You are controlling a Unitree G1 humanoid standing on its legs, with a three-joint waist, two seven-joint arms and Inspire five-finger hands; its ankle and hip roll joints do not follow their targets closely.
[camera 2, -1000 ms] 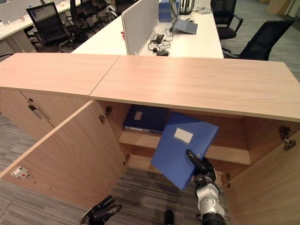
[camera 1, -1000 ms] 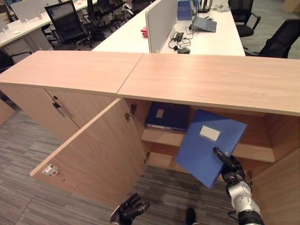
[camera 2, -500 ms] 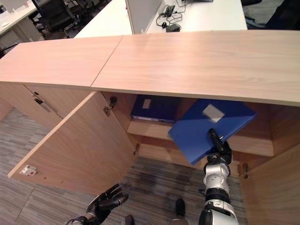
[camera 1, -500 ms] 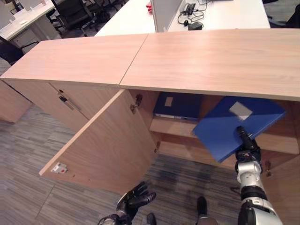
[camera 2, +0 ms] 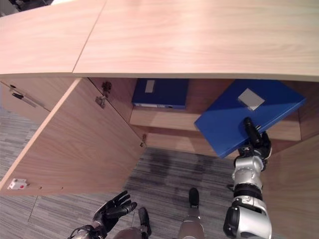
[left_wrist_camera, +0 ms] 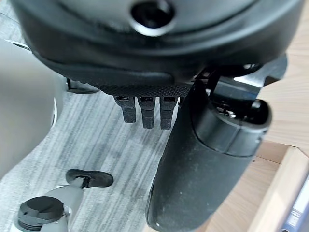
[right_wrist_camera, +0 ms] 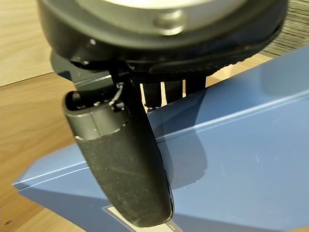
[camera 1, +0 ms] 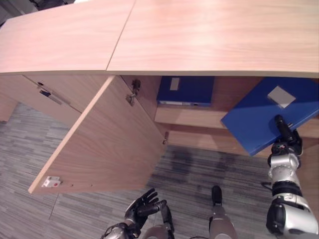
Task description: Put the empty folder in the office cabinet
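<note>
Right now I see my right robot hand [camera 2: 255,142] holding the blue folder [camera 2: 234,117]. Its thumb lies flat on top of the blue cover and its fingers [right_wrist_camera: 164,92] go under the folder's edge, so the folder is pinched between them. The folder is tilted, with its low corner toward me and its far end inside the open cabinet [camera 2: 199,45], just over the wooden shelf [camera 2: 159,119]. A small pale label [camera 2: 250,98] sits on its cover.

A second blue folder [camera 2: 162,92] lies flat on that same shelf, further to the left, apart from the one I hold. It has a pale label too.

The cabinet door [camera 1: 104,144] on the left side swings wide open over the grey striped floor [camera 1: 199,167].

My left robot hand [camera 1: 144,206] hangs well above the floor, well apart from the cabinet. Its fingers are spread loose and it holds nothing.
</note>
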